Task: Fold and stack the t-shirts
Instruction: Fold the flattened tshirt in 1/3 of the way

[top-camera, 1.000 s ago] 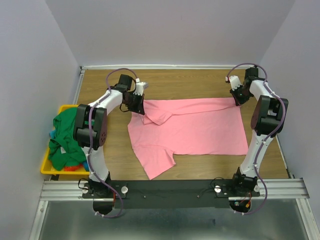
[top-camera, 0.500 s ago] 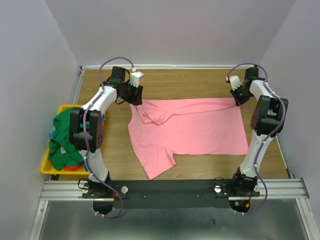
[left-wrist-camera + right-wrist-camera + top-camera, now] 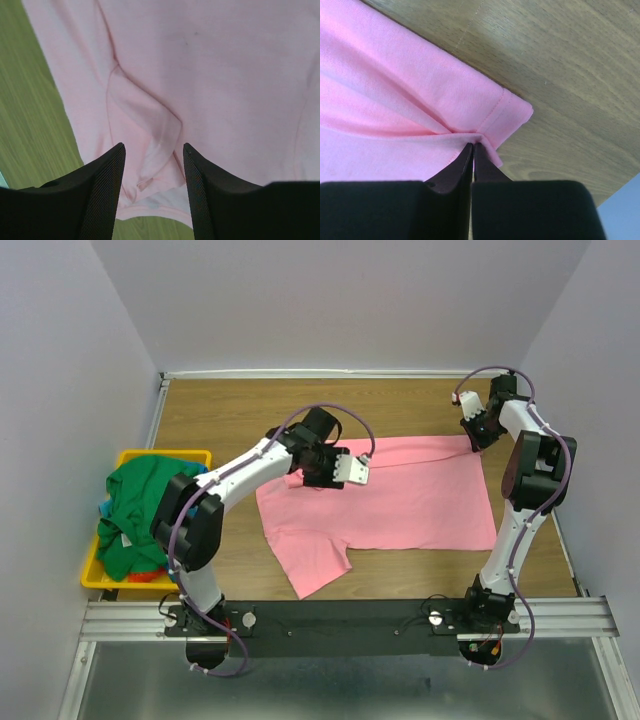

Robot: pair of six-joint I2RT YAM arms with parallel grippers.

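Note:
A pink t-shirt [image 3: 410,500] lies spread on the wooden table, with one sleeve [image 3: 315,575] pointing toward the near edge. My left gripper [image 3: 335,468] hovers over the shirt's far-left part, open, with nothing between its fingers. In the left wrist view the left gripper [image 3: 153,150] is above a crumpled fold of the pink t-shirt [image 3: 150,125] near its edge. My right gripper [image 3: 470,438] is at the shirt's far-right corner. In the right wrist view the right gripper [image 3: 473,146] is shut on the hem of the pink t-shirt [image 3: 395,105], pinching a ridge of cloth.
A yellow bin [image 3: 95,575] stands at the table's left edge, holding a heaped green t-shirt [image 3: 135,510] with bits of blue [image 3: 105,508] and orange [image 3: 150,577] cloth. Bare wood [image 3: 380,405] runs along the far side, bounded by grey walls.
My left gripper opened and let go of the shirt's far-left corner, lifted, then swung right over the shirt. The right gripper kept its hold and place.

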